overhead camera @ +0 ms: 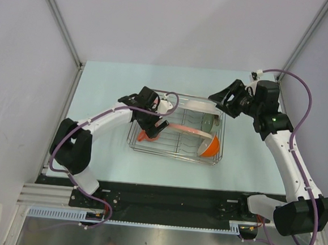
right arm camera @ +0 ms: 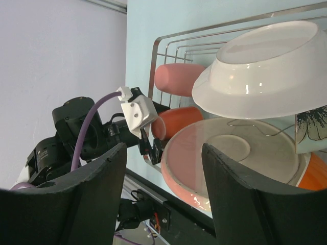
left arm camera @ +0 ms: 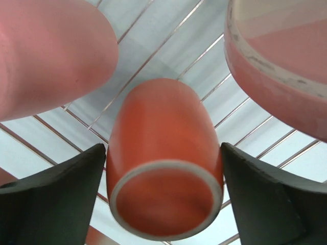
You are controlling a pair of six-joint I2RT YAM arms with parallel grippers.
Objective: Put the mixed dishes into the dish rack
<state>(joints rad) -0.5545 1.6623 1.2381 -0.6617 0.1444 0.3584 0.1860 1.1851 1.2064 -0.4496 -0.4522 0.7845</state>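
Sitting mid-table, the dish rack [overhead camera: 176,153] runs its long side left to right. A pink plate [overhead camera: 187,130] stands on edge inside it. A white plate [right arm camera: 260,76] leans tilted above that one, underside toward the right wrist camera. An orange bowl [overhead camera: 210,146] lies on its side in the near right corner of the rack.

The orange cup [left arm camera: 163,189] stands upside down on the rack wires at the near left end. Its long axis runs straight toward the left wrist camera and its closed base faces the lens. That close view shows the base. The overhead view shows just a sliver of orange under the arm. A pink cup [right arm camera: 179,79] stands upside down beside it.

The left arm reaches forward, elbow bent, wrist tipped down over that corner. The left claw [left arm camera: 163,148] has a finger on each side of the orange cup, but whether they press on it I cannot tell. The right arm stretches up the right side and bends inward. The right claw [right arm camera: 163,148] hangs spread apart and empty by the rack's far right corner.
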